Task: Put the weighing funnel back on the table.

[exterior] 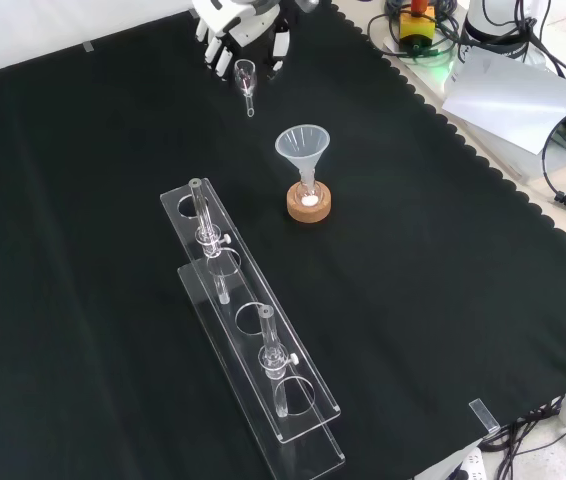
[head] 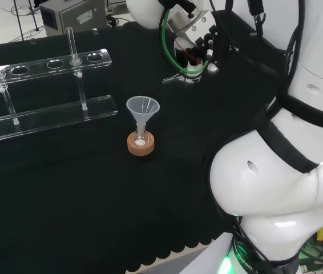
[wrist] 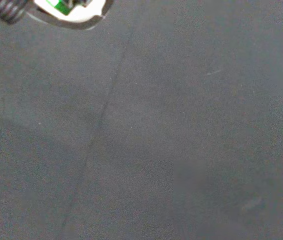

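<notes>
In the head view my hand [head: 193, 60] hung well above the table [head: 93, 200], toward its right-hand edge and close to my own white links. The funnel [head: 142, 108] stood mouth up in its small flask [head: 141, 138] on the cork ring [head: 141, 145] near the middle of the table. The clear rack [head: 47, 117] stood toward the left edge.

In the front view my hand was near the table's far edge. My fingers [exterior: 219, 48] were curled down about the cup of the weighing funnel [exterior: 246, 72]. Its short stem pointed toward the middle of the table, well apart from the funnel. Whether the stem's tip touched the cloth I could not tell.

In the wrist view bare black cloth [wrist: 181, 150] with one faint crease lay past my palm, so I judged the spot free for setting down.

I took the piece to be light, stiff and thin-walled, so likely brittle. It looked smooth enough to slip, and round enough to roll once let go. The cup's wall seemed the place to hold it, not the thin stem, which might snap. I judged it best laid on its side, low to the cloth, not dropped.
</notes>
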`<state>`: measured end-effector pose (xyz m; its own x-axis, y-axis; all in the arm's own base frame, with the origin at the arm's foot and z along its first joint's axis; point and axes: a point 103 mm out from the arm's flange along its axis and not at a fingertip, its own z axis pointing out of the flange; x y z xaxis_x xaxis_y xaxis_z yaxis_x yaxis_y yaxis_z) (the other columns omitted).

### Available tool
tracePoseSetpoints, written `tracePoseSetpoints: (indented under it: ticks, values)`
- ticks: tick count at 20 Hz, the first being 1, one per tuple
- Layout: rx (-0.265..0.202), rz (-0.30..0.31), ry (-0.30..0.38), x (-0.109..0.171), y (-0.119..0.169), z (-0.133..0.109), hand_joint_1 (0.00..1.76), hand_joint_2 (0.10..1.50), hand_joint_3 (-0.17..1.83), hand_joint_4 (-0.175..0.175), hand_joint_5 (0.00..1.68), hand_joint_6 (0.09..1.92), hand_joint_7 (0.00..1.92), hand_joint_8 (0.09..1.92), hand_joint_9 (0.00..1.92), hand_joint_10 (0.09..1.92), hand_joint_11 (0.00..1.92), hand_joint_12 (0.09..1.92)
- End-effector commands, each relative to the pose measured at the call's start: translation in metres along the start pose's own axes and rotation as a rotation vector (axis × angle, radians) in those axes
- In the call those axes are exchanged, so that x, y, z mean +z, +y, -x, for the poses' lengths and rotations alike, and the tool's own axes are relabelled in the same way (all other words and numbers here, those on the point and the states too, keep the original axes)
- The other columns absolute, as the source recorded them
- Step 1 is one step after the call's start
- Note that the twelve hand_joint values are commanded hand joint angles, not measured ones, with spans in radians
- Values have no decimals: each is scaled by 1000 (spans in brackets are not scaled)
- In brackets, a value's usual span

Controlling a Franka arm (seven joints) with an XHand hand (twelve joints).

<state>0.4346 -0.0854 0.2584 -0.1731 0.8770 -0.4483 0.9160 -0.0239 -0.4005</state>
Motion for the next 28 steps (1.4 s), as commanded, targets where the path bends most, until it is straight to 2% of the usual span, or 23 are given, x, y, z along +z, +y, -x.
tracePoseSetpoints:
  ticks: [1,21,28]
  values:
    - [-75,59,111,15,34,-23,1046,732,744,175,1036,1118,739,629,1148,334,852,1042]
    - [-99,27,241,62,84,-29,1046,732,744,175,1035,1120,741,632,1152,335,858,1039]
    - [-107,19,245,72,97,-35,1046,733,744,175,1035,1120,743,634,1152,335,858,1038]
